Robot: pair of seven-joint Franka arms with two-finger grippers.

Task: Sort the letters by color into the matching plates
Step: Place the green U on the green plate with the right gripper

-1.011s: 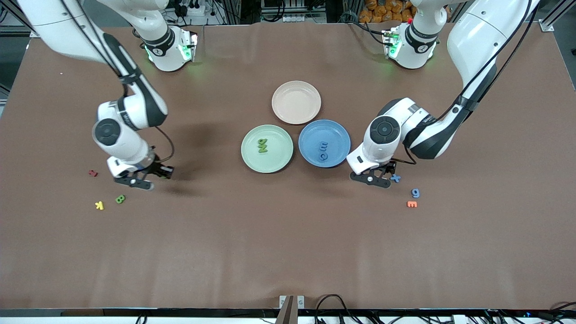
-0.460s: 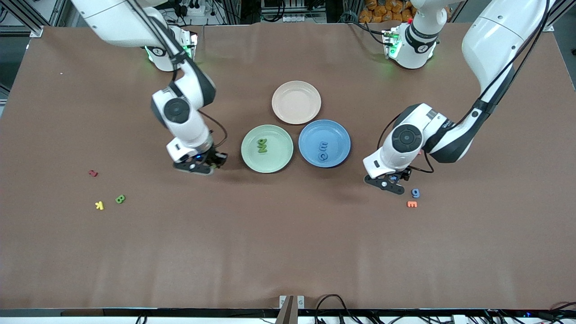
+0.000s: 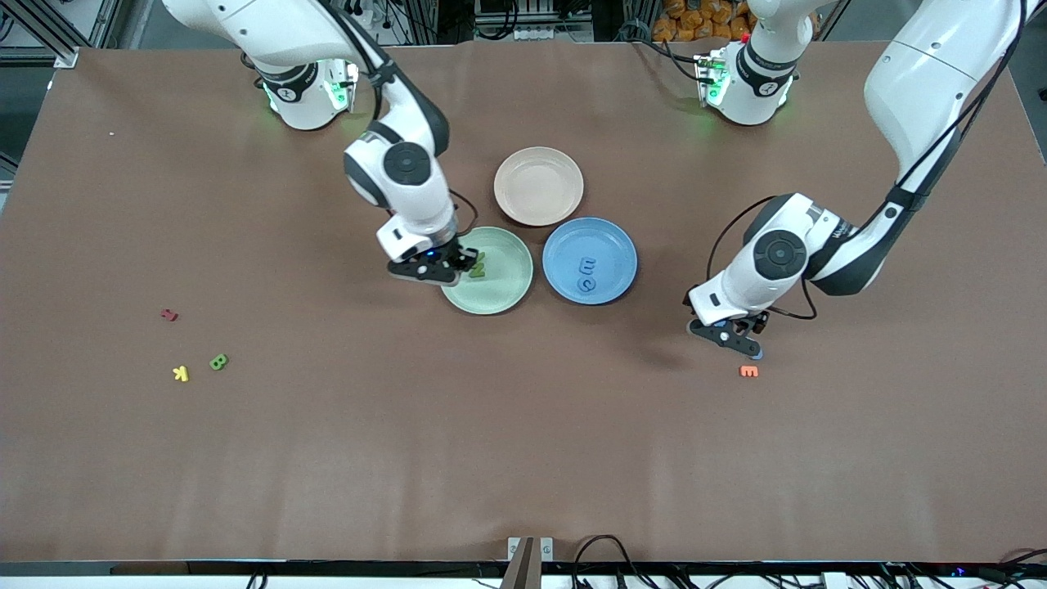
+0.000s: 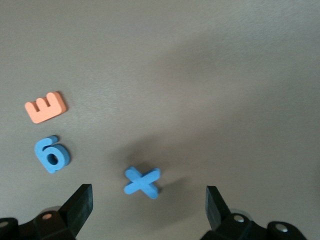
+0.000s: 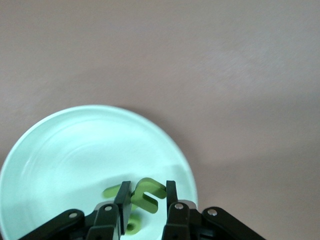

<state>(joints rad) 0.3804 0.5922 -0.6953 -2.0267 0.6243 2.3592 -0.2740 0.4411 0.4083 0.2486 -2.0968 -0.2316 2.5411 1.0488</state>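
Note:
My right gripper (image 3: 456,263) is shut on a small green letter (image 5: 148,193) and holds it over the pale mint green plate (image 3: 507,288), at the rim toward the right arm's end. Two more green letters (image 3: 477,264) lie in that plate (image 5: 70,150). A green B (image 3: 218,361) lies on the table toward the right arm's end. The blue plate (image 3: 612,244) holds two blue letters (image 3: 586,274). My left gripper (image 3: 733,335) is open just above the table. A blue X (image 4: 142,181) lies between its fingers (image 4: 79,204), and a blue 6-shaped letter (image 4: 51,153) lies beside it.
A pinkish-beige plate (image 3: 538,186) stands farther from the camera than the two other plates. An orange E (image 3: 748,371) lies just nearer the camera than the left gripper. A yellow K (image 3: 181,374) and a red letter (image 3: 168,314) lie near the green B.
My right gripper has moved from beside the green B across to the mint green plate. My left gripper has shifted toward the left arm's end, over the blue X.

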